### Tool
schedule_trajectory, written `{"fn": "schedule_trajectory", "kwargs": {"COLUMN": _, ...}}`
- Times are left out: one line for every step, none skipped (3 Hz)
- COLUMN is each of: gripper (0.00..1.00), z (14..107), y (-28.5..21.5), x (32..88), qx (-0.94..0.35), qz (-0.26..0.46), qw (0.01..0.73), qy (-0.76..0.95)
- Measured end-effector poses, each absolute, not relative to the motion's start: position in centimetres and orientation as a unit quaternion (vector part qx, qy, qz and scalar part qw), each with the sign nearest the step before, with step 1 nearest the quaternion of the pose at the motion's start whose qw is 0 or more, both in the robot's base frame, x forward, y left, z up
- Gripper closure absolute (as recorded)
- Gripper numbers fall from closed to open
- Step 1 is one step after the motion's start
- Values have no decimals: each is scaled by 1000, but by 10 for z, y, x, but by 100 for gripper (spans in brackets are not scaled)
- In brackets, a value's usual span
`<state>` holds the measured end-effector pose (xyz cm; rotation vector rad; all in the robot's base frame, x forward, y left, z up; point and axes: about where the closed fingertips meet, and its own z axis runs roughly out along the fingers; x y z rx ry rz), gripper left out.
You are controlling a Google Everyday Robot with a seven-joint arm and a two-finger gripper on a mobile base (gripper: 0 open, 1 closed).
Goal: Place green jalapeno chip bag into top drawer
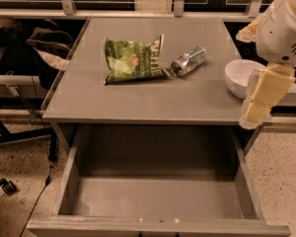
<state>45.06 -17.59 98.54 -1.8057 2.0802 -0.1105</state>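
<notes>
Chip bag lies flat on the counter, upper centre-left of the frame, above the open drawer along the bottom. Just right of it a crushed can nearly touches its corner, so a careless grab could send the can rolling. Further right sits a white bowl. The claw hangs far right, well apart from the bag. Its fingers are wide apart.

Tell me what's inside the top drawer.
The top drawer is pulled open; its visible floor is bare. Its rear is shadowed under the tabletop. The gripper hangs at the tabletop's right edge.
</notes>
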Motion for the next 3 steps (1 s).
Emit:
{"fn": "schedule_trajectory", "kwargs": {"gripper": 0, "z": 985, "y": -176, "x": 451, "qx": -643, "qz": -39, "qw": 191, "qy": 741}}
{"fn": "schedule_trajectory", "kwargs": {"gripper": 0, "z": 986, "y": -167, "x": 467, "qx": -650, "qz": -28, "qw": 202, "qy": 732}}
{"fn": "schedule_trajectory", "kwargs": {"gripper": 0, "z": 987, "y": -147, "x": 499, "qx": -659, "qz": -9, "qw": 220, "qy": 719}}
